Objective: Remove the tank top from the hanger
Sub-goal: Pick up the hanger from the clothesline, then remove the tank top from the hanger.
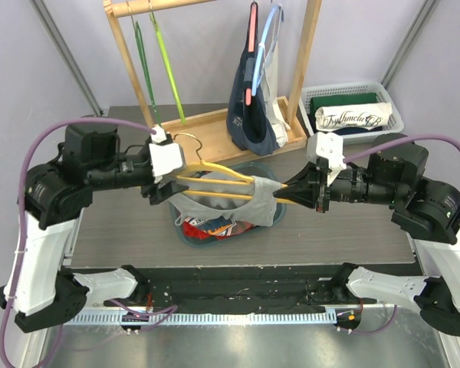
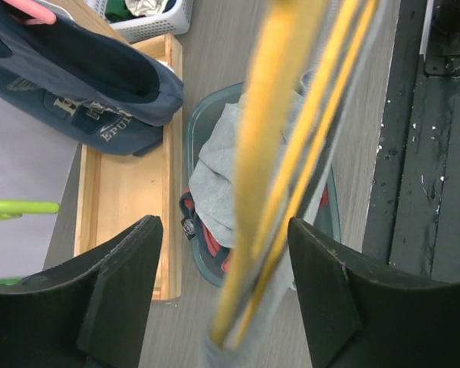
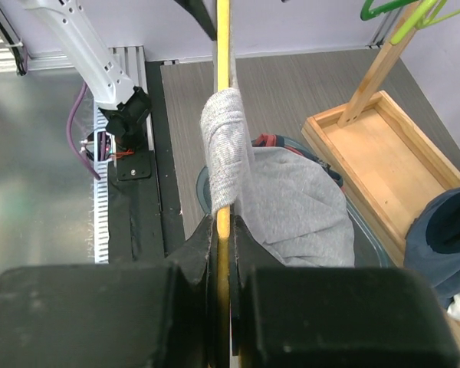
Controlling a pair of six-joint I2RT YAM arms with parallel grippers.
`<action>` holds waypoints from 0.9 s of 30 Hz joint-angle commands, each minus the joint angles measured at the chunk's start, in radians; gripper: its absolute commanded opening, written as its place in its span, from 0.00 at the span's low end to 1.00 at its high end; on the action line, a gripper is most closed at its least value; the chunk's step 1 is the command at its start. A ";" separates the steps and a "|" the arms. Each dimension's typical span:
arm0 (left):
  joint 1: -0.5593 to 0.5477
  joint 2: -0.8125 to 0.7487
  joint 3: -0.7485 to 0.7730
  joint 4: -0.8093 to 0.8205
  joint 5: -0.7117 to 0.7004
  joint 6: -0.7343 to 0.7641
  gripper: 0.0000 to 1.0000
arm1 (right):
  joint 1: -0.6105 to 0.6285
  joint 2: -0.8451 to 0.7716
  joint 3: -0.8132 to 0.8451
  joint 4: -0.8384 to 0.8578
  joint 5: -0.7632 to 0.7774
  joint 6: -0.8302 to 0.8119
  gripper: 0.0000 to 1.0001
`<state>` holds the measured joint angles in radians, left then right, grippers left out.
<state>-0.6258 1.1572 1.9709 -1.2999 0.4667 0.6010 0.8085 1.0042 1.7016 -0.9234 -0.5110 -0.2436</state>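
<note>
A yellow hanger [image 1: 215, 180] is held level above a teal bin [image 1: 190, 238]. A grey tank top [image 1: 253, 203] hangs from its right half and sags toward the bin. My right gripper [image 1: 286, 192] is shut on the hanger's right end; the right wrist view shows its jaws [image 3: 223, 234] clamped on the yellow bar [image 3: 223, 69], with a grey strap [image 3: 224, 146] wrapped over the bar just past them. My left gripper [image 1: 162, 192] is open at the hanger's left end. In the left wrist view the hanger [image 2: 280, 169] passes between its spread fingers [image 2: 115, 299] without touching them.
The bin holds red and dark clothes [image 1: 211, 226]. Behind it stands a wooden rack [image 1: 215, 130] with green hangers [image 1: 161, 61] and a navy garment [image 1: 253, 115] on pink and blue hangers. A white basket [image 1: 395, 115] of folded clothes sits back right.
</note>
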 commanded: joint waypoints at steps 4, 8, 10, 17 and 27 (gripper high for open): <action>0.006 0.058 0.062 0.027 0.035 -0.033 0.24 | 0.001 -0.032 0.017 0.040 0.019 -0.039 0.01; 0.006 0.078 0.109 -0.012 0.059 -0.043 0.00 | 0.001 -0.035 0.006 0.050 0.101 -0.040 0.01; 0.006 0.075 0.114 -0.004 0.059 -0.047 0.00 | 0.003 -0.030 -0.017 0.092 0.198 -0.030 0.01; 0.006 0.062 0.094 0.056 -0.015 -0.059 0.00 | 0.001 -0.039 -0.178 0.409 0.600 0.038 0.60; 0.006 0.026 -0.023 0.169 -0.146 -0.090 0.00 | 0.001 -0.036 -0.195 0.564 0.862 0.058 0.91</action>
<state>-0.6258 1.2152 1.9785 -1.2606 0.3794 0.5476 0.8097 1.0409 1.5158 -0.4961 0.2131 -0.2104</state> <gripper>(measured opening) 0.086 0.900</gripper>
